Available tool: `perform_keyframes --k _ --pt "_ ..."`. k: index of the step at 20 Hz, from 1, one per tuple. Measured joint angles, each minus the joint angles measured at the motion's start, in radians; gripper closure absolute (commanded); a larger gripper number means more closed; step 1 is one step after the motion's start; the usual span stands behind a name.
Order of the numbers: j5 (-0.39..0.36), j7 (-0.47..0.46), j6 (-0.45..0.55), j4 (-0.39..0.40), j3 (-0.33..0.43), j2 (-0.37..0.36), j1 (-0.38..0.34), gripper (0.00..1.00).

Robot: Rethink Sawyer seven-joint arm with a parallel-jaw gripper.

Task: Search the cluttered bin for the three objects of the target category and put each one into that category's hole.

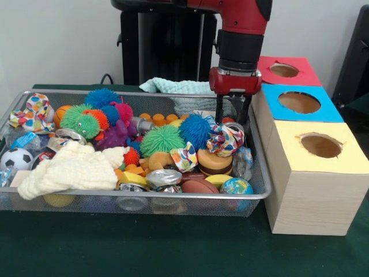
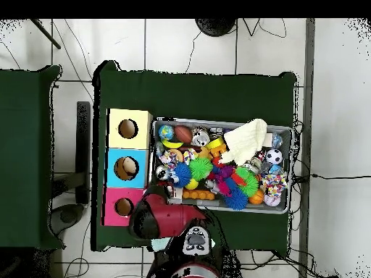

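Observation:
The silver wire-mesh bin (image 1: 260, 195) lies on the green table, full of toys; it also shows in the overhead view (image 2: 291, 168). My gripper (image 1: 232, 120) hangs inside its right end, fingers (image 1: 221, 115) spread and empty, just above a colourful fabric scrunchie (image 1: 226, 139) and next to a blue spiky ball (image 1: 196, 130). In the overhead view the red arm (image 2: 163, 217) hides the gripper. Three wooden boxes with holes stand right of the bin: red top (image 1: 302, 72), blue top (image 1: 326, 109), yellow top (image 1: 346, 158).
The bin also holds a green spiky ball (image 1: 161, 139), a cream knit cloth (image 1: 72, 167), a soccer ball (image 1: 16, 158), a globe ball (image 1: 236, 186), a brown football (image 1: 199, 186) and crushed cans (image 1: 163, 178). A mint cloth (image 1: 176, 86) lies behind the bin.

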Motion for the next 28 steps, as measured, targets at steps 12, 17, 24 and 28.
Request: perform_keyframes --k 12,17,24,28 --pt "0.013 0.000 0.169 -0.051 -0.019 -0.053 0.035 0.00" --pt "0.013 0.000 0.177 -0.075 -0.003 -0.046 0.013 0.00" --pt "0.013 0.000 0.177 -0.134 0.030 -0.006 -0.030 0.00" --pt "0.013 0.000 0.177 -0.176 0.048 0.024 -0.049 0.00"
